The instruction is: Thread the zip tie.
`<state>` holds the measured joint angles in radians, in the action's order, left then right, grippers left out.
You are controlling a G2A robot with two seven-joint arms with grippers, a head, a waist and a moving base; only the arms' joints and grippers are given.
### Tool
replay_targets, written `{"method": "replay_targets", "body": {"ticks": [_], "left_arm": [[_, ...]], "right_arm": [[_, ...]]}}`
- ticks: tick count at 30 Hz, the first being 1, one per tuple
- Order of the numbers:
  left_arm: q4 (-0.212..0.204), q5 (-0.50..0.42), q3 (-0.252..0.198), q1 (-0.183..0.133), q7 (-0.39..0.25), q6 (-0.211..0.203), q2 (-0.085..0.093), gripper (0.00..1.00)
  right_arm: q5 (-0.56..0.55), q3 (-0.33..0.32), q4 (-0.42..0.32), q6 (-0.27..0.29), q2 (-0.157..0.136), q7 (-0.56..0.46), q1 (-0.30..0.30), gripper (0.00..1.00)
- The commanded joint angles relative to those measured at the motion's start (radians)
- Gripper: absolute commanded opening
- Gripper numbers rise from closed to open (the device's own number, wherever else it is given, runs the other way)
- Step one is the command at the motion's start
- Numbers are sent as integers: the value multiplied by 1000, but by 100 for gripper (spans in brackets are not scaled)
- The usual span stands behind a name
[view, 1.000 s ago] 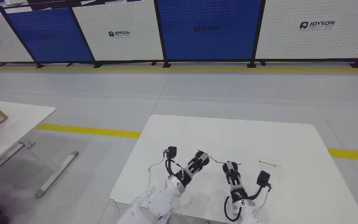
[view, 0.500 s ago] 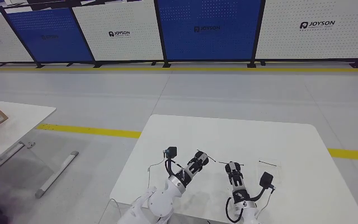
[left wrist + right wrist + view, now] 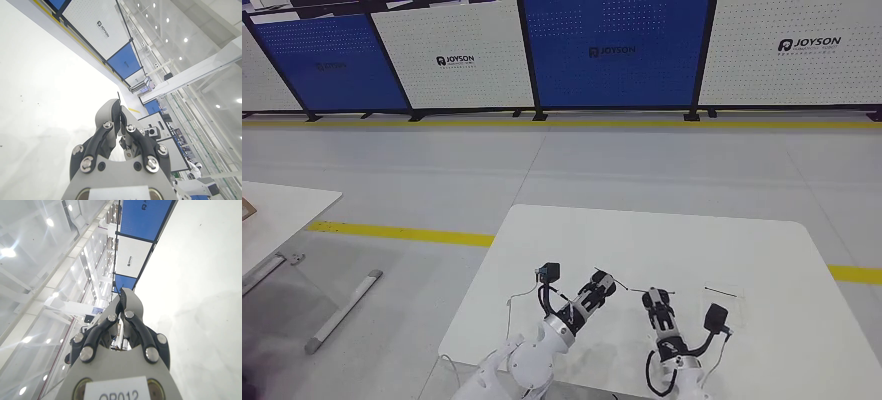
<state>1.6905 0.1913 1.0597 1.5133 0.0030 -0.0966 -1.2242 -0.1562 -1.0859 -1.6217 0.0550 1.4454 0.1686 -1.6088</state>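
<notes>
Left hand (image 3: 120,108), nearest the robot: both fingers are pressed together on a thin black plastic zip tie (image 3: 118,97), whose short end projects past the fingertips. In the top view this hand (image 3: 600,285) sits low on the white rectangular surface (image 3: 662,235), with the zip tie (image 3: 604,276) running slantwise across its tip.

Right hand (image 3: 122,296), just beside the left: the fingers are closed on a black ribbed strip (image 3: 123,300), and a fine tail rises beyond the tips. Seen from above, this hand (image 3: 654,297) stands a little apart from the left one. Whether the strip and the zip tie are one piece cannot be told.

A second slim black tie (image 3: 720,291) lies flat and loose on the surface, near the right hand on its outer side.

Beyond the surface, a yellow floor line (image 3: 402,234) crosses the grey floor. At the back stands a row of blue and white perforated panels (image 3: 614,55).
</notes>
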Motion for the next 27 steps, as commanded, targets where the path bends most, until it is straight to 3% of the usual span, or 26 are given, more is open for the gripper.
{"method": "replay_targets", "body": {"ticks": [1, 27], "left_arm": [[0, 0, 0, 0, 0, 0, 0, 0], [0, 0, 0, 0, 0, 0, 0, 0]], "right_arm": [[-4, 5, 6, -3, 2, 3, 6, 0], [-11, 6, 13, 16, 8, 10, 5, 0]]}}
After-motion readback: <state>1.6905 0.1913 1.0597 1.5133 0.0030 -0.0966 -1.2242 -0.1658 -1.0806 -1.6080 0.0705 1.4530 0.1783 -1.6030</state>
